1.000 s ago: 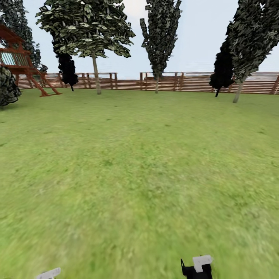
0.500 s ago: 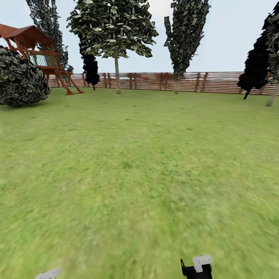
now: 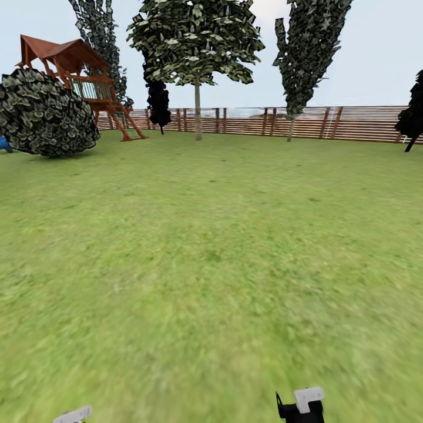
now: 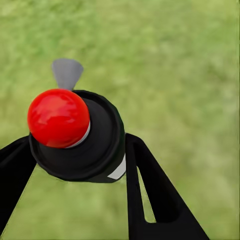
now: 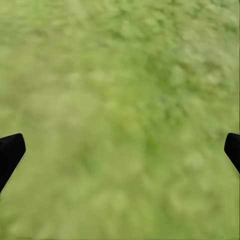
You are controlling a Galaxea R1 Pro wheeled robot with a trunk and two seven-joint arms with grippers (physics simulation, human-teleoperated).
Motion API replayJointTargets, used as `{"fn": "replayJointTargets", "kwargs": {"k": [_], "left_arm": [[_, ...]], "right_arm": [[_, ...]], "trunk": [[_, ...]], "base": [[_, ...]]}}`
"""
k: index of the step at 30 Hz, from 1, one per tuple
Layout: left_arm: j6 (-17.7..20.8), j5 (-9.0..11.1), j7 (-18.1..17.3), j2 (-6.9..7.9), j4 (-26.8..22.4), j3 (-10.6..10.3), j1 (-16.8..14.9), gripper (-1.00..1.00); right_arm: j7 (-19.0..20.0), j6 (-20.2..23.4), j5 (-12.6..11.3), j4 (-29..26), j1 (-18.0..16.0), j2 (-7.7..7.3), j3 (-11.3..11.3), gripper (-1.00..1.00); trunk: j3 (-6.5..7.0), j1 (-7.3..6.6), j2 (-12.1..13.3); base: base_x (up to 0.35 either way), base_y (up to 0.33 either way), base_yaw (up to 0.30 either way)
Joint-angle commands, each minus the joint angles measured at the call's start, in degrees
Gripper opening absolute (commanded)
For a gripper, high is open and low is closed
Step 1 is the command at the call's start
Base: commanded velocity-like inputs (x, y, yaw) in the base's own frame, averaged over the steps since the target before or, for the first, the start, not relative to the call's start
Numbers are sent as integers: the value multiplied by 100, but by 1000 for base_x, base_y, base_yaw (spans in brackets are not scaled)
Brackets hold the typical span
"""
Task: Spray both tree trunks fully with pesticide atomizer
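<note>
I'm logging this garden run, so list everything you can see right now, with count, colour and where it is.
pesticide atomizer: one, dark with a red top, held between the left gripper's fingers.
lawn: one, green, across the whole foreground.
fence: one, reddish-brown slats, along the far edge.
trees: two with pale trunks and dark green crowns, by the fence; the second to its right.
black trees: two, by the fence, the other at far right.
bush: one, dark green, round, far left.
play tower: one, red-brown, behind the bush.
left gripper: black, shut on the atomizer.
right gripper: black, open, over grass.
</note>
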Motion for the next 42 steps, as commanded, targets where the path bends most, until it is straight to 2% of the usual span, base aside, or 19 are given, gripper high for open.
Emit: {"fn": "replayJointTargets", "kwargs": {"k": [1, 12, 28, 36, 42], "left_arm": [[-15, 32, 1, 1, 3, -29, -3, -100], [-15, 32, 1, -1, 3, -29, -3, -100], [-15, 32, 1, 1, 3, -29, -3, -100], [-15, 32, 1, 26, 3, -29, -3, -100], [-15, 32, 1, 40, -1, -29, -3, -100]], "right_arm": [[-59, -3, 52, 5, -4, -3, 32, 100], [-71, -3, 53, 1, -4, 11, 41, 100], [-59, 14, 53, 5, 23, 48, 41, 100], [-58, 14, 53, 5, 261, 48, 41, 100], [-55, 14, 51, 5, 290, 48, 41, 100]], "trunk": [[-5, 2, -2], [-6, 2, -2], [-18, 2, -2], [-18, 2, -2], [-18, 2, -2]], "base": [[310, 117, 1], [312, 110, 4], [336, 5, 37], [337, 0, 0], [338, 0, 0]]}}
